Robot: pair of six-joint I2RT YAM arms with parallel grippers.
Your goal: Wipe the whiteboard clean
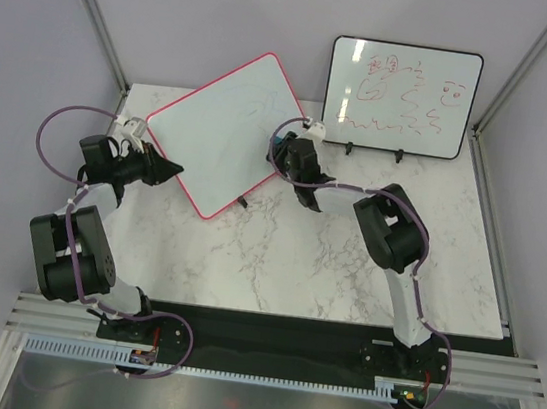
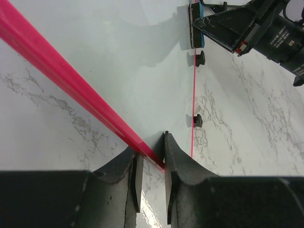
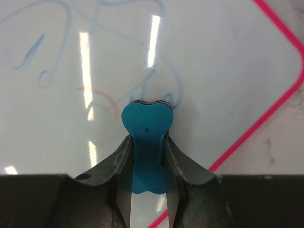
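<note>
The whiteboard (image 1: 225, 128) with its pink-red frame stands tilted at the back left of the table, with faint blue and red scribbles left on its surface (image 3: 42, 57). My left gripper (image 1: 172, 170) is shut on the board's frame (image 2: 61, 71) at its lower left edge, the pink rim running between the fingers (image 2: 152, 161). My right gripper (image 1: 283, 147) is shut on a blue eraser (image 3: 147, 128) and presses it against the board near its right corner. The eraser (image 2: 194, 26) and the right gripper (image 2: 247, 23) also show in the left wrist view.
A black-framed whiteboard (image 1: 401, 98) with red writing stands upright at the back right. The pink board's small black feet (image 2: 198, 58) show on its underside. The marble tabletop (image 1: 326, 262) has grey walls on three sides.
</note>
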